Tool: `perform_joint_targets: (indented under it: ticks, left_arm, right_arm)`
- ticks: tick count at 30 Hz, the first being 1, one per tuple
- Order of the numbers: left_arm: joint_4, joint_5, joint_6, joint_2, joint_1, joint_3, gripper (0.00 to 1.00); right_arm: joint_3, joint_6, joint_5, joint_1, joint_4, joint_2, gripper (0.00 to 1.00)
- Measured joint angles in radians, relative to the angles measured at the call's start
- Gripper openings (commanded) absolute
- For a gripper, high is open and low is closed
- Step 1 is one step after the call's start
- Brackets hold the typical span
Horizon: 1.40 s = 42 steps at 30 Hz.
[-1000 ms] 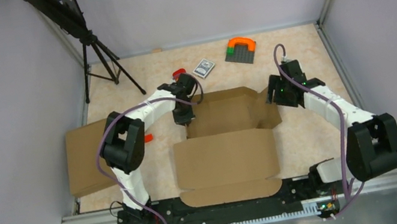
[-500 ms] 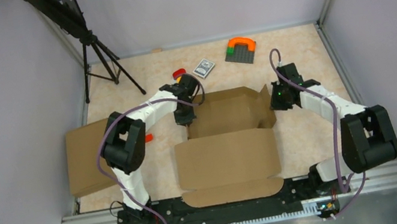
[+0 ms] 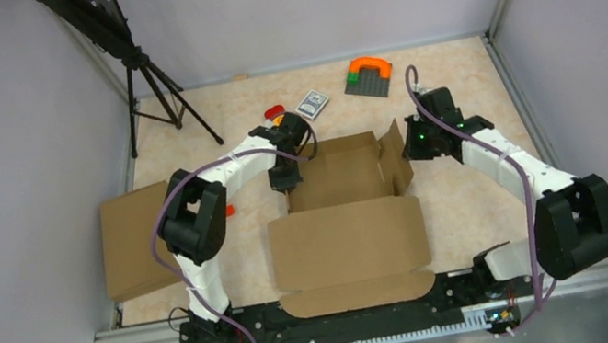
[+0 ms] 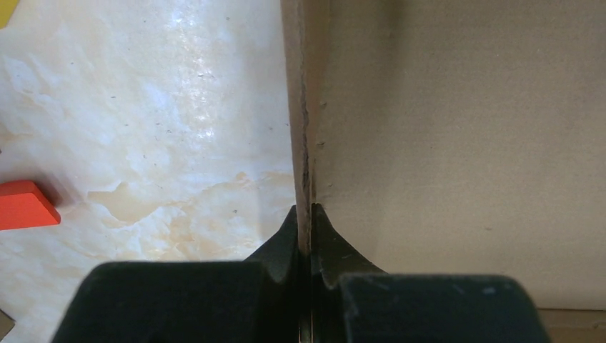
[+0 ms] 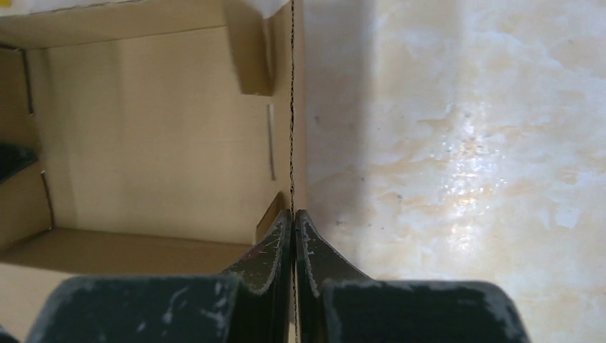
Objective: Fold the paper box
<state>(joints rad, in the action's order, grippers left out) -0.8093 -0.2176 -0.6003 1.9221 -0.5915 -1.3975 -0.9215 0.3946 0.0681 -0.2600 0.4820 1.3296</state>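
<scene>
- The left claw is pressed together on the thin upright left wall of the paper box.
- The right claw is clamped on the box's right side flap, which stands tilted up.
- The paper box lies mid-desk, with its far tray section between both claws and its wide panel flat toward the arm bases.
- A second brown box sits at the desk's left edge.

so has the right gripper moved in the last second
Yes, the right gripper shifted left, closer to the grey brick plate, and shut on a flap of the paper box.
</scene>
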Motion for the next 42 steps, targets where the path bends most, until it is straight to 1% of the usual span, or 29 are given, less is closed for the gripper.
perform_joint_targets:
  ticks: [5, 11, 12, 15, 17, 23, 34, 42]
  left_arm:
    - [-0.016, -0.010, -0.005, 0.023, -0.024, -0.029, 0.00]
    - [-0.025, -0.012, -0.011, 0.027, -0.034, -0.052, 0.00]
    - [-0.027, -0.012, -0.012, 0.028, -0.034, -0.053, 0.00]
    - [-0.030, -0.011, -0.015, 0.032, -0.034, -0.055, 0.00]
    - [-0.029, -0.008, -0.019, 0.035, -0.034, -0.056, 0.00]
    - [-0.029, 0.011, -0.021, 0.035, -0.039, -0.056, 0.00]
    - [-0.029, 0.019, -0.019, 0.035, -0.040, -0.056, 0.00]
    - [-0.028, 0.020, -0.019, 0.035, -0.040, -0.056, 0.00]
  right_arm:
    - [-0.044, 0.000, 0.010, -0.067, -0.002, 0.008, 0.00]
    - [-0.055, 0.002, 0.032, -0.079, -0.007, 0.022, 0.01]
    - [-0.055, 0.002, 0.038, -0.080, -0.010, 0.023, 0.04]
    - [-0.055, 0.006, 0.058, -0.084, -0.019, 0.030, 0.27]
    - [-0.055, 0.016, 0.088, -0.087, -0.034, 0.043, 0.39]
    - [-0.027, 0.035, 0.126, -0.080, -0.069, 0.063, 0.53]
    - [0.026, 0.044, 0.213, -0.038, -0.121, 0.066, 0.53]
    - [0.021, 0.043, 0.246, -0.042, -0.127, 0.130, 0.55]
